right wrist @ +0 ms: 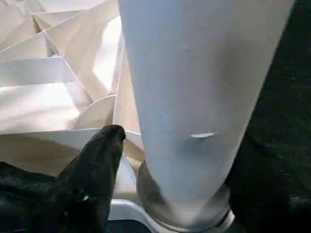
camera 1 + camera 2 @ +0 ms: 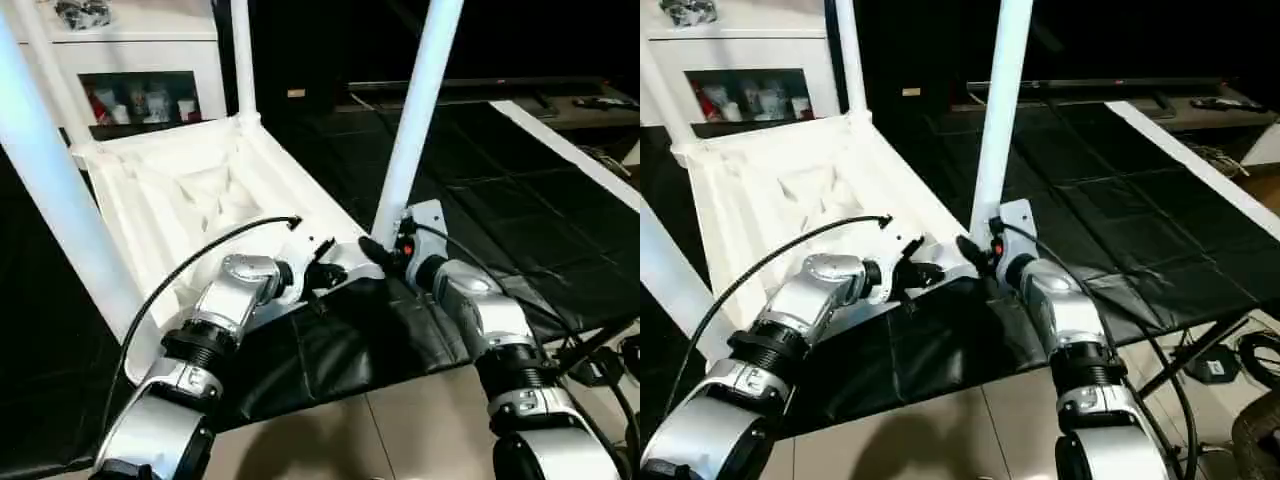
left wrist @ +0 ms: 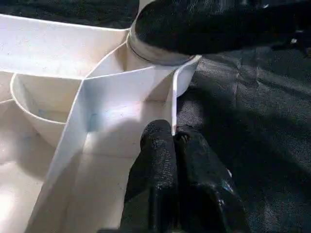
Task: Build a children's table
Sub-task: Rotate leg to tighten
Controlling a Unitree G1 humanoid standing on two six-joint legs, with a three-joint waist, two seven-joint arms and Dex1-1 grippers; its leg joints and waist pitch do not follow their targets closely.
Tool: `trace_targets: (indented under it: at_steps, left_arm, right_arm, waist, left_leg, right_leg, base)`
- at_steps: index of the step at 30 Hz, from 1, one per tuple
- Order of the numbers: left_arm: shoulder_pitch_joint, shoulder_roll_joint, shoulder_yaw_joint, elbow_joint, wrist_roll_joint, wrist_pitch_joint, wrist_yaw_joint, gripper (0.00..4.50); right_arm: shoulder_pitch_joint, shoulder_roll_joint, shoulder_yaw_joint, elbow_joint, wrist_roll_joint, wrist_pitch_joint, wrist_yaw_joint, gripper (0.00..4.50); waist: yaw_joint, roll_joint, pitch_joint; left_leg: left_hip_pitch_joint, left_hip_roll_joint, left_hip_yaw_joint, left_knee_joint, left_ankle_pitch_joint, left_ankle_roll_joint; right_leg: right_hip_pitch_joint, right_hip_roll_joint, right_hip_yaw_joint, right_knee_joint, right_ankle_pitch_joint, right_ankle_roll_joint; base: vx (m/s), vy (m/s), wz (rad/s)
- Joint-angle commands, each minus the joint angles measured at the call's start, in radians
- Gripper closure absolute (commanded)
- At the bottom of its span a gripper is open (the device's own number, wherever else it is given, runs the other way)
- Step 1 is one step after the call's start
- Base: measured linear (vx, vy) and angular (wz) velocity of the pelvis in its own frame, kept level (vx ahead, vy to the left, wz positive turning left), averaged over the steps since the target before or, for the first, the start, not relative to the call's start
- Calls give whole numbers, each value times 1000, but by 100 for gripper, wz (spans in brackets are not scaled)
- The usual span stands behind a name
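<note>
Left eye view: the children's table (image 2: 190,190) lies upside down on the black mat (image 2: 480,190), legs up. My left gripper (image 3: 173,145) is pinched closed on the rim wall at its near corner, forearm angled inward. My right gripper (image 1: 160,160) straddles the near leg (image 2: 415,110) at its socket.
</note>
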Motion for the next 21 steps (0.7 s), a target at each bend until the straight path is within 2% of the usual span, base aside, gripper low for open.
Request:
trace_targets:
  at_steps: [1,2,4,6,7,10,15,17,18,19,21]
  left_arm:
    - [-7,-24,-45,-45,-36,-46,-74,450]
    - [-5,8,-50,-51,-36,-60,-117,450]
    - [-3,38,-63,-51,-30,-90,-163,450]
    - [-2,49,-68,-53,-29,-101,-183,450]
    - [0,68,-75,-57,-27,-107,-211,450]
    - [5,129,-95,-66,-27,-139,-316,450]
    - [19,219,-135,-84,-40,-196,-502,450]
    - [25,244,-147,-94,-48,-204,-555,450]
    - [25,244,-147,-94,-48,-204,-555,450]
    - [28,266,-158,-104,-52,-206,-596,450]
    - [29,285,-173,-109,-48,-217,-633,450]
  right_arm:
    - [28,40,104,-18,45,18,134,86]
    - [48,-1,111,-57,65,20,215,66]
    - [64,-46,124,-85,72,24,290,60]
    - [69,-60,128,-93,73,25,313,45]
    - [77,-90,133,-110,78,28,365,22]
    - [90,-179,137,-144,107,11,529,6]
    - [80,-275,145,-148,133,-22,708,6]
    - [71,-305,161,-142,127,-24,759,6]
    - [71,-305,161,-142,127,-24,759,6]
    - [61,-334,179,-134,119,-30,812,6]
    - [49,-352,186,-129,129,-25,862,6]
  waist:
    - [10,0,-54]
    - [12,0,-57]
    - [13,-1,-58]
    - [16,0,-59]
    - [21,0,-60]
    - [27,1,-60]
    - [41,4,-63]
    - [53,6,-64]
    - [53,6,-64]
    - [59,6,-67]
    - [64,6,-64]
  left_leg:
    - [-11,-2,3,-61,-246,44]
    - [-13,-1,3,-60,-228,51]
    - [-14,1,6,-58,-202,63]
    - [-14,2,7,-58,-187,66]
    - [-13,2,7,-57,-175,66]
    - [-13,5,8,-55,-169,74]
    - [-11,10,9,-53,-156,71]
    - [-10,12,13,-50,-128,72]
    - [-10,12,13,-50,-128,72]
    - [-13,11,13,-47,-113,75]
    - [-13,11,15,-47,-125,74]
  right_leg:
    - [48,-65,41,-99,-382,-125]
    - [52,-66,42,-95,-347,-132]
    - [53,-64,44,-87,-278,-155]
    - [55,-65,44,-83,-247,-172]
    - [57,-65,44,-82,-232,-178]
    - [57,-66,44,-78,-211,-193]
    - [55,-66,45,-70,-172,-212]
    - [52,-63,45,-60,-100,-234]
    - [52,-63,45,-60,-100,-234]
    - [56,-61,43,-50,-48,-250]
    - [55,-63,44,-53,-61,-250]
  base:
    - [0,0,0]
    - [0,0,0]
    - [0,0,0]
    - [0,0,0]
    - [0,0,0]
    - [0,0,0]
    - [0,0,0]
    - [0,0,0]
    - [0,0,0]
    - [0,0,0]
    - [0,0,0]
